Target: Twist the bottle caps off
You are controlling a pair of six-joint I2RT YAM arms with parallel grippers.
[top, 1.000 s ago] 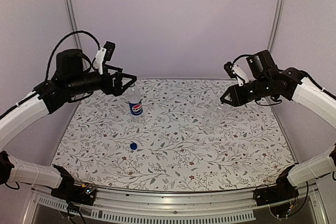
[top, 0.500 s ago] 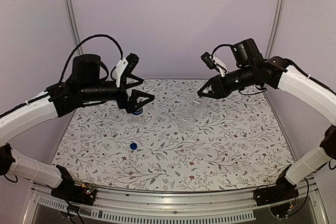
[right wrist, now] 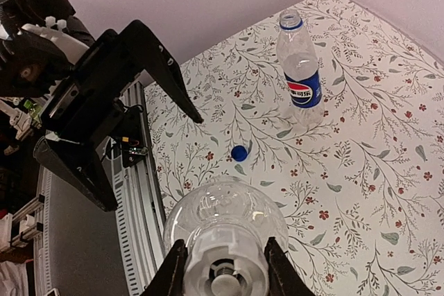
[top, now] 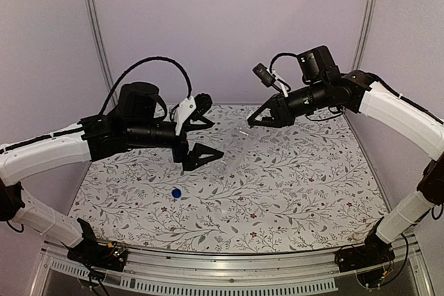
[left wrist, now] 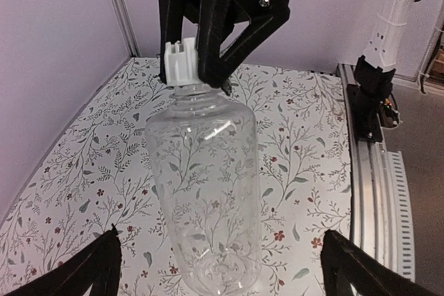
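Floral table (top: pixel 312 185): right gripper (right wrist: pixel 222 258) clenches clear bottle (left wrist: pixel 208 185) by cap (left wrist: pixel 180 64), left gripper (left wrist: pixel 220 237) splayed; Pepsi bottle (right wrist: pixel 302 88) wrist-view only.

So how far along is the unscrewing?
Done: the small blue plastic cap lies on the table, off the Pepsi-labelled clear bottle. In hand: the right gripper is shut on the whitish cap of the plain clear bottle; the left gripper open near its base. Left: that cap.

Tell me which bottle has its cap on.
The plain unlabelled bottle, held up by the right pincer at its whitish cap. The Pepsi bottle stands open on the table, its blue cap lying loose nearby.
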